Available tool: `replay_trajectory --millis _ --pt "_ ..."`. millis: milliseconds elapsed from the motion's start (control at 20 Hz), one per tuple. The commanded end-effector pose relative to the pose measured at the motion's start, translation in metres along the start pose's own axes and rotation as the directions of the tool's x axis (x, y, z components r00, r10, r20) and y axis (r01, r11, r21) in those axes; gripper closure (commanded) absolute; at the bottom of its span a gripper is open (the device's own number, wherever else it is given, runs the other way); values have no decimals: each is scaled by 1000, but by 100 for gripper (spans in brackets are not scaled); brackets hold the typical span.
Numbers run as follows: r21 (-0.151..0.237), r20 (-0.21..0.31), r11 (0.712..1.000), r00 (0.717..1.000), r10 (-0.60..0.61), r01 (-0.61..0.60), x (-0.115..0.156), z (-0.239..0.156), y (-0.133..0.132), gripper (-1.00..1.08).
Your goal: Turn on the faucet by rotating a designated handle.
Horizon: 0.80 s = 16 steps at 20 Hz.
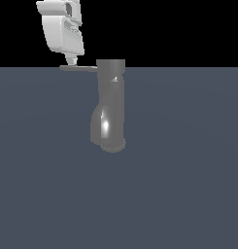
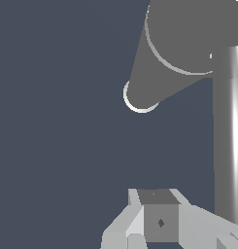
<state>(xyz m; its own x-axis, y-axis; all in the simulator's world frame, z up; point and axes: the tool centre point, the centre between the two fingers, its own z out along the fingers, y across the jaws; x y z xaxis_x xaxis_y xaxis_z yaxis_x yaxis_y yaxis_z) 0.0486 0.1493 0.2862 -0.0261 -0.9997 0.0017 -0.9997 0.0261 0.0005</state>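
My pincer, its opening hidden from me, meets the handle beside the faucet; I judge the turn not yet made.

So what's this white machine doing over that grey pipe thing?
That is a robot arm working on a faucet, the upright grey cylinder standing on the dark floor. A thin flat handle sticks out sideways from the faucet's top, toward the exterior view's left. The arm's hand has its tip right down at the handle's outer end, apparently to push it around and turn the faucet on. Whether they are actually touching, and whether the hand is open or shut, cannot be told from these views.
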Motion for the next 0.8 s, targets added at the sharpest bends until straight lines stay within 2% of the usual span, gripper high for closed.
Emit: replay_trajectory --millis 0,200,750 --pt "1 2 1000 1000 6 -6 -1 1 -1 108" --pt "0 2 1000 1000 5 -5 0 1 -1 108" --pt "0 1 1000 1000 6 -6 2 1 28 108"
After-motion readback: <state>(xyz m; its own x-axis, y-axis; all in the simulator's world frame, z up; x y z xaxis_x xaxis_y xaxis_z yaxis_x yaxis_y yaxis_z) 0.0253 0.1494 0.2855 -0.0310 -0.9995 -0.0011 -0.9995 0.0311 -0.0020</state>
